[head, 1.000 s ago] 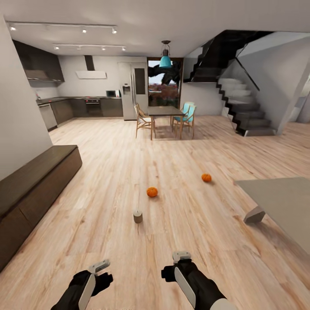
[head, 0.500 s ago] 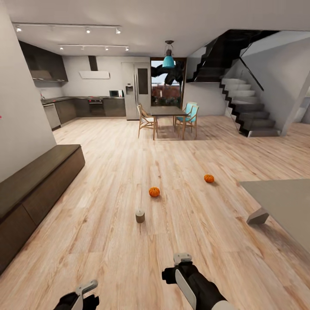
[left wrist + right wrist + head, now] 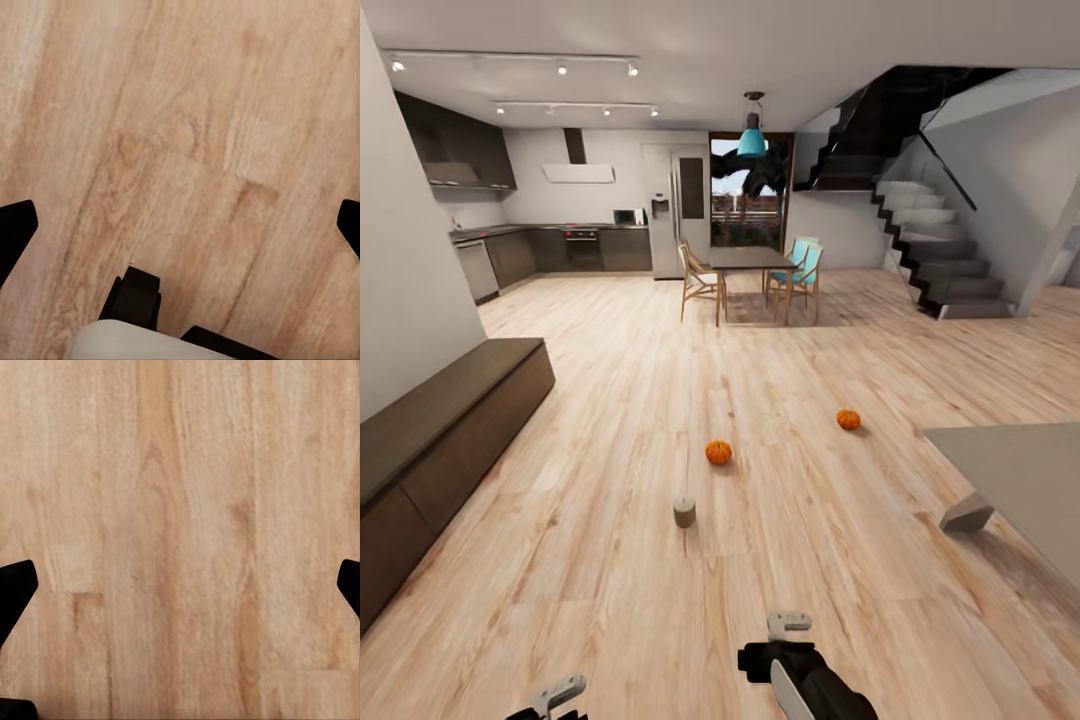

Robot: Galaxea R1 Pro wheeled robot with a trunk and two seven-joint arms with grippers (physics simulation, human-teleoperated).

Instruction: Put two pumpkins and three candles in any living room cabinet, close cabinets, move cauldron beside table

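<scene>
Two pumpkins [image 3: 718, 452] [image 3: 848, 419] and one candle [image 3: 683, 512] sit apart on the plank floor [image 3: 610, 560] in the head view, between cabinet [image 3: 430, 450] and grey tabletop [image 3: 1020, 480], while both wrist views show bare planks between each claw's [image 3: 180, 225] [image 3: 180, 585] wide-spread fingertips.

You were in an open-plan home: light wood plank floor [image 3: 660, 400] ran from the living area to a dark-cupboard kitchen [image 3: 560, 250] with a steel fridge [image 3: 678, 210], a dark dining table with wooden chairs [image 3: 745, 265], and a black staircase [image 3: 930, 250]. A long dark-brown low cabinet [image 3: 440, 440] lined the wall; the far doorway possibly opened outdoors.
</scene>
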